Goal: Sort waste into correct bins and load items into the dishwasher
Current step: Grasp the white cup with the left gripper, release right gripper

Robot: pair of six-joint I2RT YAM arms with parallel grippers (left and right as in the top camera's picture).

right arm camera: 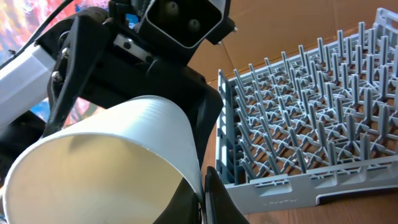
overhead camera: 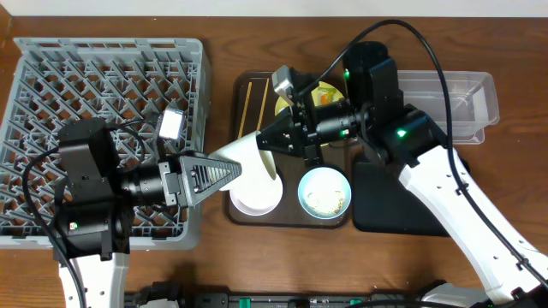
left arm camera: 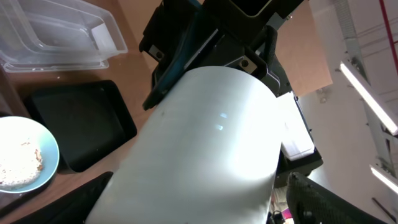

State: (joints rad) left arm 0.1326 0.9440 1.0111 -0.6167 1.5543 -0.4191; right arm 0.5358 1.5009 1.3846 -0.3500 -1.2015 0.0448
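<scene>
A white cup (overhead camera: 253,156) hangs tilted over the brown tray's (overhead camera: 257,90) left side, between both grippers. My right gripper (overhead camera: 265,137) is shut on its rim; in the right wrist view the fingers (right arm camera: 214,199) pinch the wall of the cup (right arm camera: 124,168), whose mouth faces that camera. My left gripper (overhead camera: 235,171) stands open astride the base end of the cup (left arm camera: 205,143), with a gap at its right finger (left arm camera: 317,199). On the tray are a white bowl (overhead camera: 257,198), a light-blue bowl (overhead camera: 324,192) holding rice crumbs, a partly hidden yellow plate (overhead camera: 325,90) and chopsticks (overhead camera: 247,107).
The grey dish rack (overhead camera: 103,77) fills the left of the table, under the left arm. The clear tub (overhead camera: 462,98) sits at the back right and the black tray (overhead camera: 385,201) in front of it, partly under the right arm.
</scene>
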